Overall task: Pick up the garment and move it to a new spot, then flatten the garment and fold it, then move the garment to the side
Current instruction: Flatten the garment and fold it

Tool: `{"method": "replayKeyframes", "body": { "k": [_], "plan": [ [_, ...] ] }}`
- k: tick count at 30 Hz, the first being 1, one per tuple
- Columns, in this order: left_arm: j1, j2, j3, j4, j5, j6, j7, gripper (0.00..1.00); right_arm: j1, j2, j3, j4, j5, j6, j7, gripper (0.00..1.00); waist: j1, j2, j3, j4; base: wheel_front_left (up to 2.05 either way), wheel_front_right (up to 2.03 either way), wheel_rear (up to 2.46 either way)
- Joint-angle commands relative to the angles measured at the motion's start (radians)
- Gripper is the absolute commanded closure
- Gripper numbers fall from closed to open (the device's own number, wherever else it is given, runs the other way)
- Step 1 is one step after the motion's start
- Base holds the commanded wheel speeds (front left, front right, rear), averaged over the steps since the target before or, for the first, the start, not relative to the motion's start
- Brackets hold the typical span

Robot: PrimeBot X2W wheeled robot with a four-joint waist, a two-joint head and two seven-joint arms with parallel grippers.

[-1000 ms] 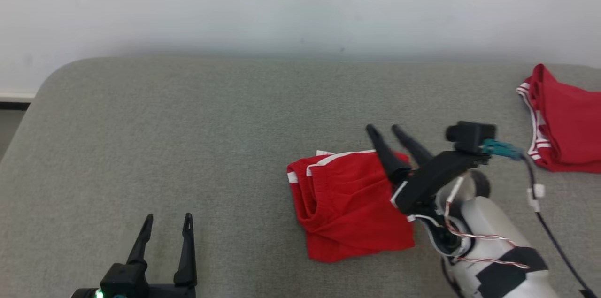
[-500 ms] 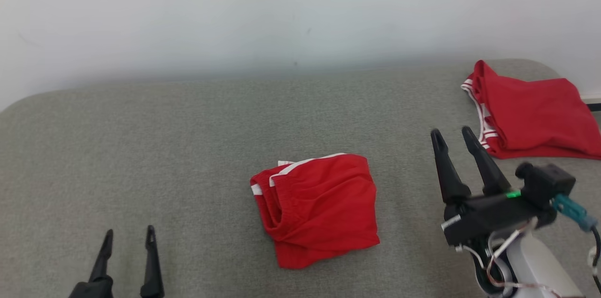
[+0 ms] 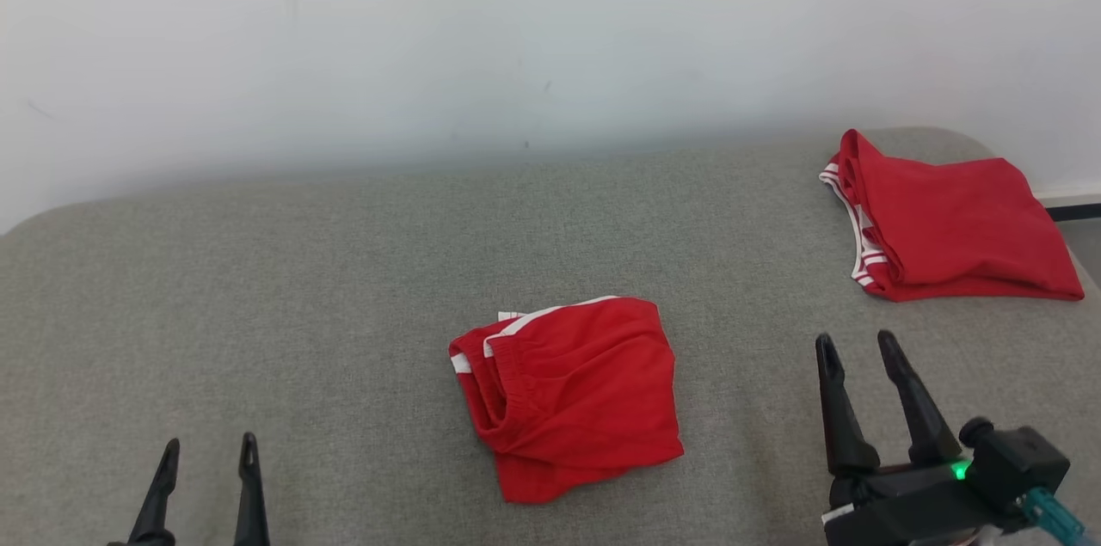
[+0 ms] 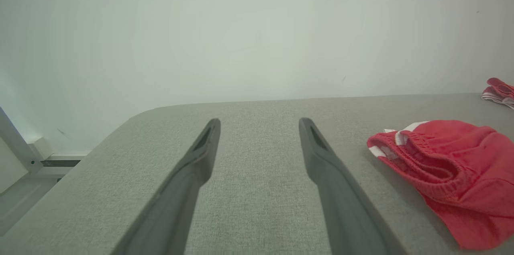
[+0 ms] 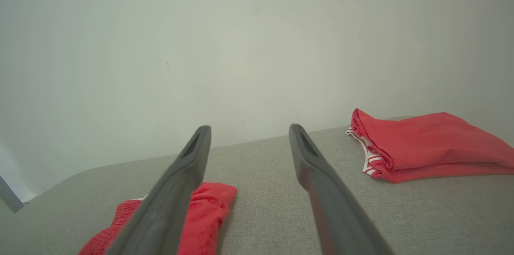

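Observation:
A folded red garment [image 3: 569, 393] with white trim lies in the middle of the grey padded surface [image 3: 344, 271]; it also shows at the right of the left wrist view [image 4: 445, 170] and at the lower left of the right wrist view [image 5: 200, 215]. My right gripper [image 3: 856, 344] stands open to the garment's right, apart from it, nothing between its fingers [image 5: 321, 182]. Low at the front left, my left gripper [image 3: 209, 448] is open and empty too, well away from the cloth.
A second folded red garment [image 3: 942, 228] with white stripes lies at the far right corner of the surface, seen also in the right wrist view [image 5: 421, 146]. A pale wall [image 3: 550, 30] rises behind. The surface's rounded edge falls off at the far left [image 4: 132, 116].
My right gripper has let go of the middle garment and drawn back to the right and towards me. The head camera has turned, so the whole scene shifted left.

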Motion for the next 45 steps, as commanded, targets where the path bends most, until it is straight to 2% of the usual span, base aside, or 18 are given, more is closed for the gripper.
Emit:
{"method": "replayKeyframes", "body": {
  "k": [1,6,12,45],
  "plan": [
    [0.019,0.008,0.007,-0.001,-0.006,-0.003,-0.003,0.00,0.020,0.009,-0.010,-0.006,-0.018,0.002,-0.006,0.00,0.0001,0.0000,-0.006,0.006,0.00,0.00,0.00],
    [0.046,0.033,0.009,0.005,-0.012,-0.029,-0.003,0.00,0.065,0.049,-0.029,-0.013,-0.056,0.002,-0.012,0.00,0.0001,0.0000,-0.016,0.015,0.00,0.00,0.00],
    [0.051,0.048,0.003,0.014,-0.022,-0.045,0.003,0.00,0.087,0.066,-0.028,-0.018,-0.082,0.002,-0.012,0.00,0.0001,0.0000,-0.024,0.026,0.00,0.00,0.00],
    [0.044,0.063,-0.014,0.011,-0.012,0.009,0.007,0.00,0.086,0.074,-0.010,0.018,-0.113,0.002,-0.002,0.00,0.0001,0.0000,-0.030,0.033,0.00,0.00,0.00]
  ]
}}
